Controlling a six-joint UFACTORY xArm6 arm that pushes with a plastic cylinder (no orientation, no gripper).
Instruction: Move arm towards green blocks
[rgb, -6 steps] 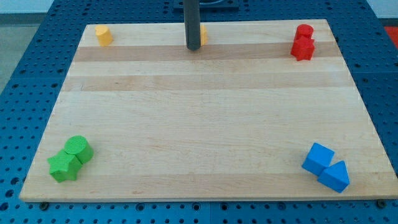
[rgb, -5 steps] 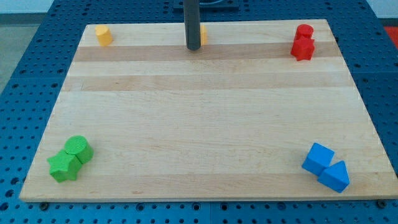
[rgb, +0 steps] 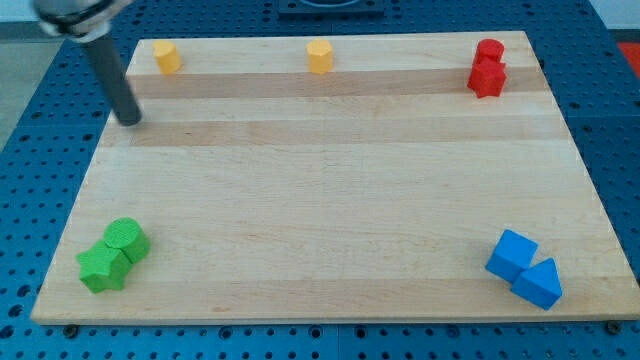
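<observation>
Two green blocks sit touching at the board's lower left: a green cylinder (rgb: 127, 239) and a green star-shaped block (rgb: 102, 267) just below and left of it. My tip (rgb: 130, 120) rests on the board near its left edge, well above the green blocks and below the left yellow block (rgb: 166, 56). The rod leans up toward the view's top left.
A second yellow block (rgb: 319, 56) sits at the top middle. Two red blocks (rgb: 488, 69) are stacked close at the top right. A blue cube (rgb: 511, 254) and a blue triangular block (rgb: 539, 283) touch at the lower right. The wooden board (rgb: 330, 180) lies on a blue pegboard.
My tip has moved from the top middle, in front of the yellow block there, to the left edge of the board and slightly down. No block has moved.
</observation>
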